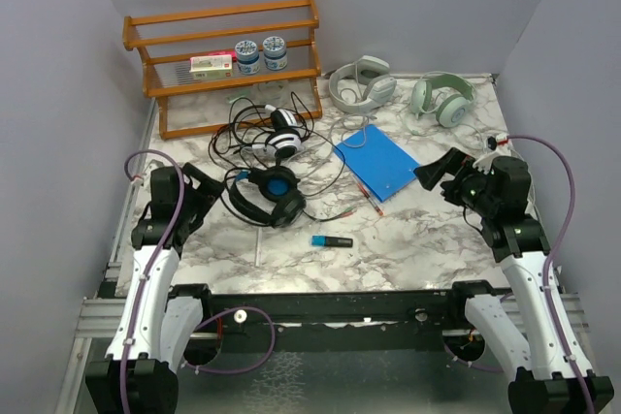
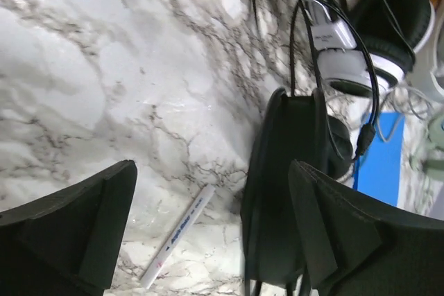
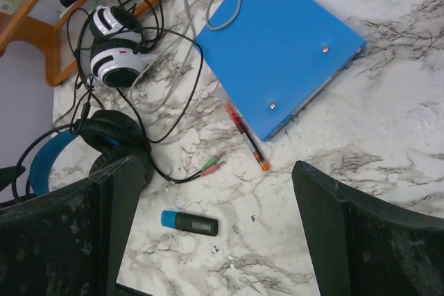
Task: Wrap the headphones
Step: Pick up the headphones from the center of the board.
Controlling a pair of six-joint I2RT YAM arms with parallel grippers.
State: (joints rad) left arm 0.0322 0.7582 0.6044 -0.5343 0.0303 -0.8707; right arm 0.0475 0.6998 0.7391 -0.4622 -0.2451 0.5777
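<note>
Black headphones [image 1: 270, 193] with a blue earcup lie left of centre, their cable tangled toward the white-and-black headphones [image 1: 284, 136] behind them. A pale grey-white pair [image 1: 361, 82] and a pale greenish pair [image 1: 441, 96] rest at the back. My left gripper [image 1: 215, 199] is open just left of the black pair; in the left wrist view the black headband [image 2: 284, 171] stands against the right finger's inner side, and the left gripper [image 2: 211, 240] holds nothing. My right gripper [image 1: 441, 176] is open above bare marble [image 3: 218, 227], holding nothing. The black pair [image 3: 104, 140] lies well to its left.
A blue folder [image 1: 376, 162] lies mid-table with a red pen [image 3: 248, 136] along its edge. A black highlighter with a blue cap [image 1: 332, 240] lies near the front. A white stick [image 2: 179, 236] lies between my left fingers. A wooden rack [image 1: 223, 55] stands at the back left.
</note>
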